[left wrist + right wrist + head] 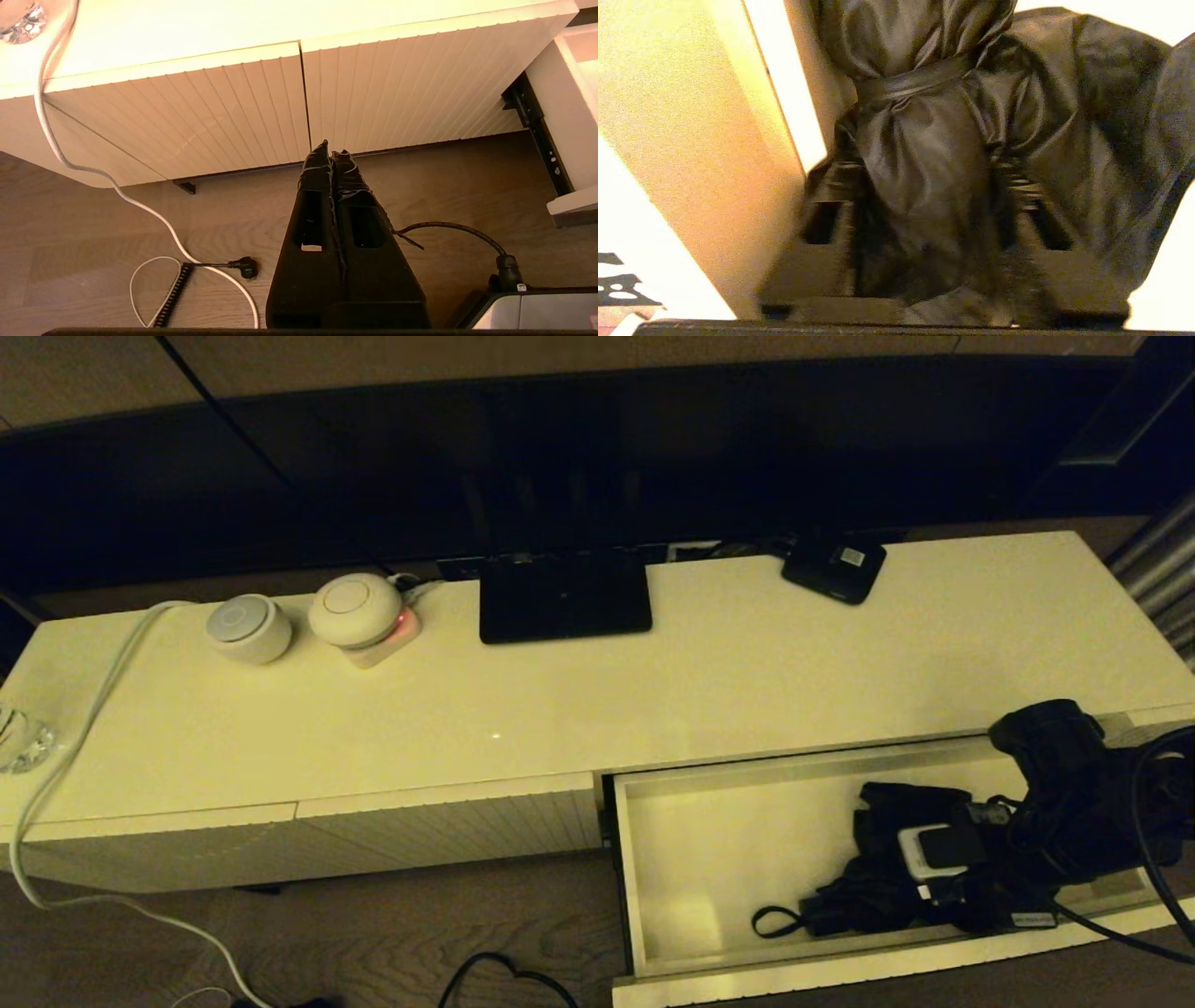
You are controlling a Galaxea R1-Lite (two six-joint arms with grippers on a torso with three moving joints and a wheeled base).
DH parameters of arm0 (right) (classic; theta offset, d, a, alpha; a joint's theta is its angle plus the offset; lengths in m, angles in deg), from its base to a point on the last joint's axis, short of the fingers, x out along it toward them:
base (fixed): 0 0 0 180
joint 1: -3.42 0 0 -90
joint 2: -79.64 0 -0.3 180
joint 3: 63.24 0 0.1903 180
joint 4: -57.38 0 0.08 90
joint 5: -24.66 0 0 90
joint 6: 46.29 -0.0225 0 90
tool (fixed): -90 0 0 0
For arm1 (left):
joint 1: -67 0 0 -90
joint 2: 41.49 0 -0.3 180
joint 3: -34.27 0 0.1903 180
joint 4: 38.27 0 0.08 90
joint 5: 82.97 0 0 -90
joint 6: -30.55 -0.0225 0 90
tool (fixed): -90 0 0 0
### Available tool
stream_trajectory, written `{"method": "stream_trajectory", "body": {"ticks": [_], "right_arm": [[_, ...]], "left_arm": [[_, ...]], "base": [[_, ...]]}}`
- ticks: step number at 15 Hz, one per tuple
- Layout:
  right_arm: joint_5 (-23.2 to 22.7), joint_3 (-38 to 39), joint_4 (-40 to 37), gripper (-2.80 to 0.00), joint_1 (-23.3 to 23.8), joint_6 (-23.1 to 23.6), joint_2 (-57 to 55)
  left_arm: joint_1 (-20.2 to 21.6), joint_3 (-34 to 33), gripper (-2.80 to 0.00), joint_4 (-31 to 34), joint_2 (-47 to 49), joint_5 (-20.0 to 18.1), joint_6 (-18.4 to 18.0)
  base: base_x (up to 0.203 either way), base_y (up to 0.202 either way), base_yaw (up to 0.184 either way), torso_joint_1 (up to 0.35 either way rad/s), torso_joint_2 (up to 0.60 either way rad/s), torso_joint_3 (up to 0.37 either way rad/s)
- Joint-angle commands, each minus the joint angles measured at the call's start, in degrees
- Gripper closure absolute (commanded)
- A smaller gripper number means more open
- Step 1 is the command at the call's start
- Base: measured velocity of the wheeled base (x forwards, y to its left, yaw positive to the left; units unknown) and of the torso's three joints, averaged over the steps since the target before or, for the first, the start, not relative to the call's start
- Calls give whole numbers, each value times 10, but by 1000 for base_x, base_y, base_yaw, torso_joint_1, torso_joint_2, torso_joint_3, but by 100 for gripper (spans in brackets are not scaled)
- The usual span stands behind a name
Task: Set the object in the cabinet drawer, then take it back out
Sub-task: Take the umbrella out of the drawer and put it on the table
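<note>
The right end effector (pixel 924 224) straddles and grips the black folding fabric umbrella (pixel 887 887) lying against the front right corner of the open cream-white drawer (pixel 691 840), while the left end effector (pixel 331 154), fingers closed empty, hangs parked below the ribbed cabinet front.

A long glossy cream-white cabinet top (pixel 653 681) spans the head view under warm yellowish light. Toward 12 o'clock stands a dark flat screen (pixel 579 457) on a flat black rectangular stand base (pixel 564 597). Brown wood-plank floor (pixel 392 943) lies at 6 o'clock, crossed by a white cable (pixel 121 905).
</note>
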Motion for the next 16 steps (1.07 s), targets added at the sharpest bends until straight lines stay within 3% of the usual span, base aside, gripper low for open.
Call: {"method": "stream_trajectory", "body": {"ticks": [1, 16], "right_arm": [[-1, 3, 7, 0, -1, 4, 0], [-2, 41, -1, 0, -2, 10, 215]], "left_arm": [[0, -2, 0, 0, 0, 0, 0], [0, -2, 0, 0, 0, 0, 0]], "base": [[0, 0, 0, 0, 0, 0], [0, 0, 0, 0, 0, 0]]}}
